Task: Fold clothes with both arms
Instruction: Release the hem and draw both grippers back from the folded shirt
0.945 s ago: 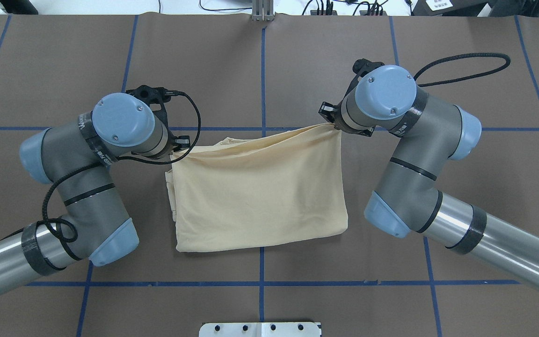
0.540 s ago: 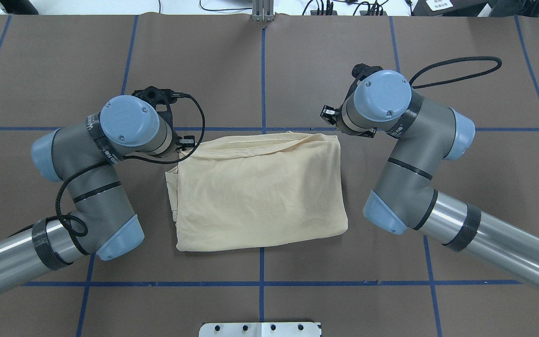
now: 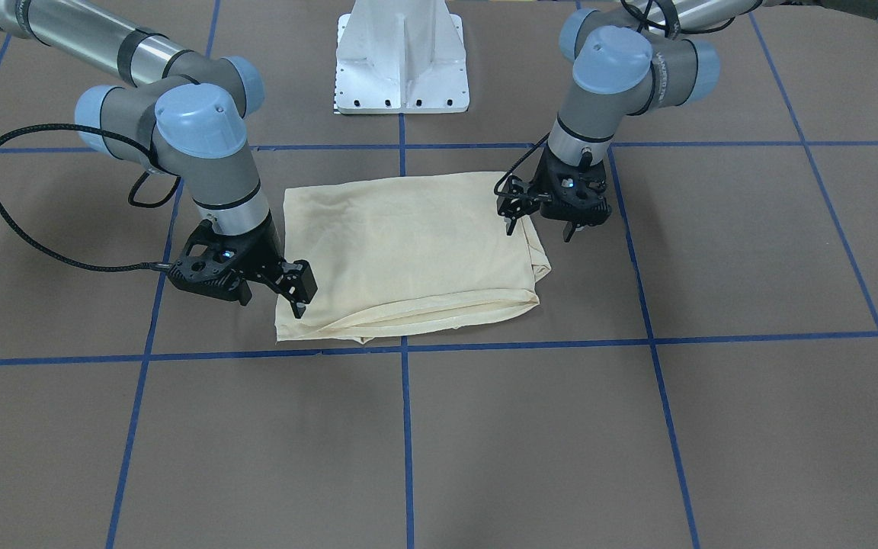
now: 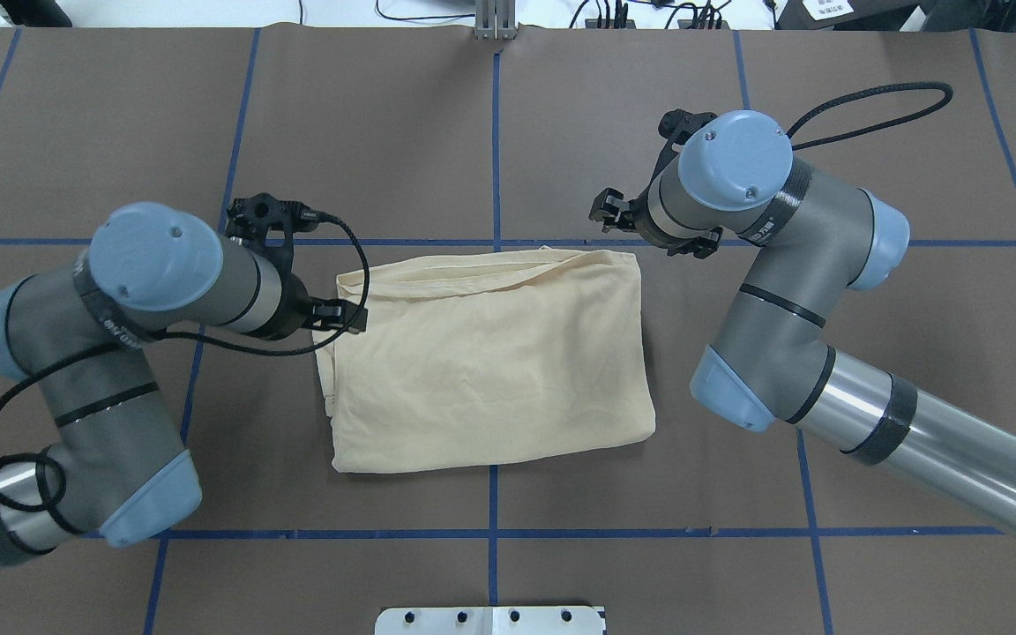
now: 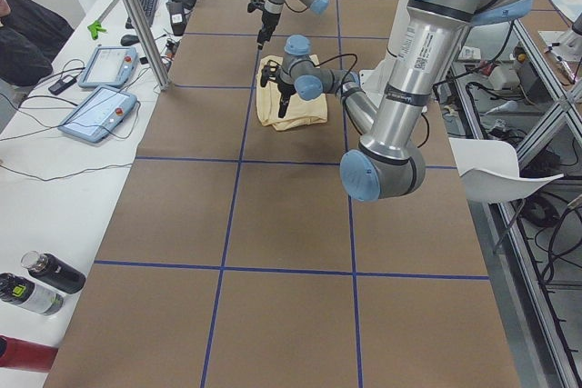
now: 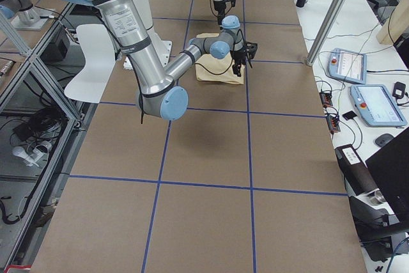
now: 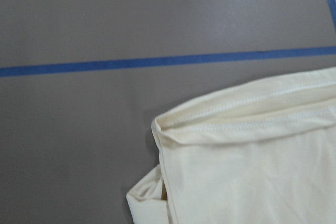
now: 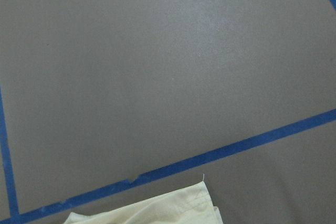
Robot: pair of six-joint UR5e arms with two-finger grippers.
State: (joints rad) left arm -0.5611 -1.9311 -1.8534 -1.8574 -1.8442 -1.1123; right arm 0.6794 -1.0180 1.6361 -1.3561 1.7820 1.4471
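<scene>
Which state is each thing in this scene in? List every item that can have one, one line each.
T-shirt: folded into a rough rectangle, lying flat on the table, print hidden, held by neither arm.
Left arm: jaws open, empty, at the shirt's left edge.
Right arm: jaws open, empty, by the shirt's far right corner.

Bright, even overhead light leaves only faint, soft shadows on the brown table [image 4: 561, 132]. Fixed views are sharp; both wrist views look slightly soft and grainy.
</scene>
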